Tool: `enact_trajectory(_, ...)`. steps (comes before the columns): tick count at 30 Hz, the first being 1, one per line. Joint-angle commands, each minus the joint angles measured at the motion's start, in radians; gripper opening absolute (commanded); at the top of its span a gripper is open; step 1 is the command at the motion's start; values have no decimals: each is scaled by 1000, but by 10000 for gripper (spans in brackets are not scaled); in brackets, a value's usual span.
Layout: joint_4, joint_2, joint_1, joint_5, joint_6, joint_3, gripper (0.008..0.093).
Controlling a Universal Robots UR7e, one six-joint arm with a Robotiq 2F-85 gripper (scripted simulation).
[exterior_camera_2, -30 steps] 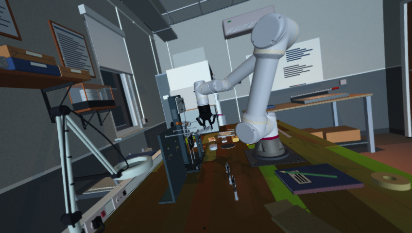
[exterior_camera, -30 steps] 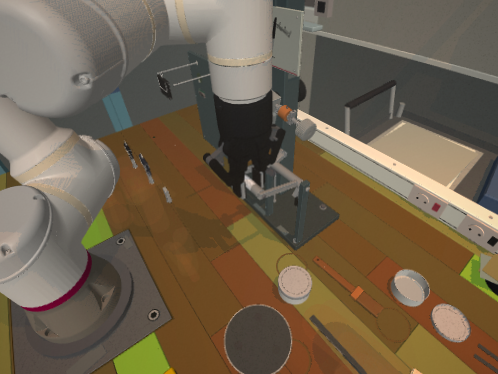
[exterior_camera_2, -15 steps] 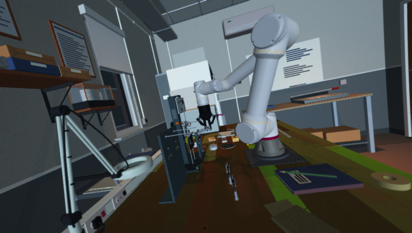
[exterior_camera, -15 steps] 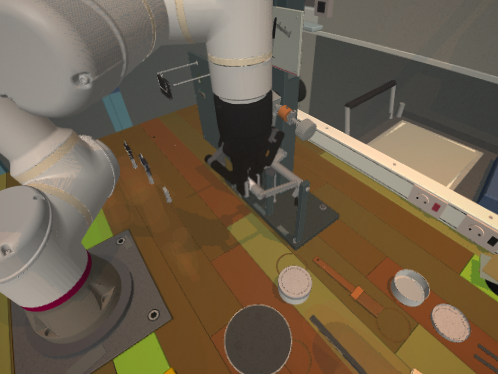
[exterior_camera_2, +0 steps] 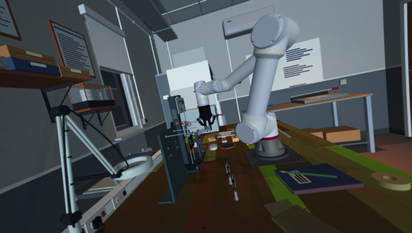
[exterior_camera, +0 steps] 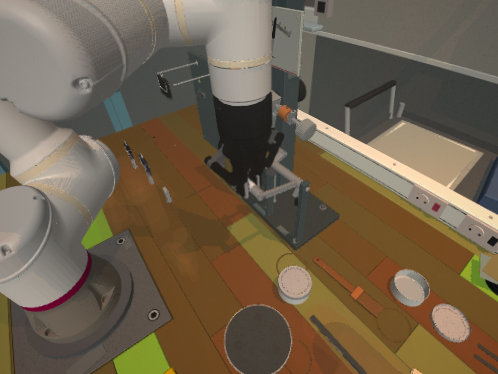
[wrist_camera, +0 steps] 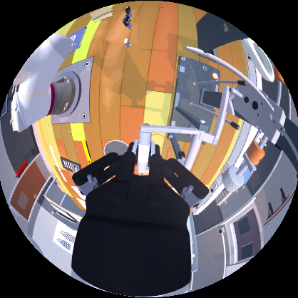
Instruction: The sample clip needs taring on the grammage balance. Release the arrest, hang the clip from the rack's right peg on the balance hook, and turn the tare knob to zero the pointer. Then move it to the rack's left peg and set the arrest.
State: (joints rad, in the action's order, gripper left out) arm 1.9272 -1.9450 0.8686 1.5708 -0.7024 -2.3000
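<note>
The white arrest lever (wrist_camera: 144,147) juts out from the front of the grammage balance (exterior_camera: 280,165) above its grey base plate (exterior_camera: 300,215). The black sample clip (exterior_camera: 164,85) hangs from a peg of the rack (exterior_camera: 200,95) behind and to the left of the balance. The orange tare knob (exterior_camera: 285,113) sits on the balance column, with a pale round knob (exterior_camera: 305,130) beside it. My gripper (wrist_camera: 143,151) has come down in front of the column and is closed around the end of the arrest lever.
Round dishes (exterior_camera: 295,284) (exterior_camera: 410,287) (exterior_camera: 450,322) and a dark disc (exterior_camera: 257,340) lie on the bench in front of the balance, with an orange-handled tool (exterior_camera: 347,287). Small clips (exterior_camera: 145,165) lie to the left. A power strip rail (exterior_camera: 400,175) runs behind.
</note>
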Motion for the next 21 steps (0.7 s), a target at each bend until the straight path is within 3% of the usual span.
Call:
enact_trajectory(1,3,1,0,0,0,-2,80)
enact_trajectory(21,50,14,-4,0,-4,-35,80)
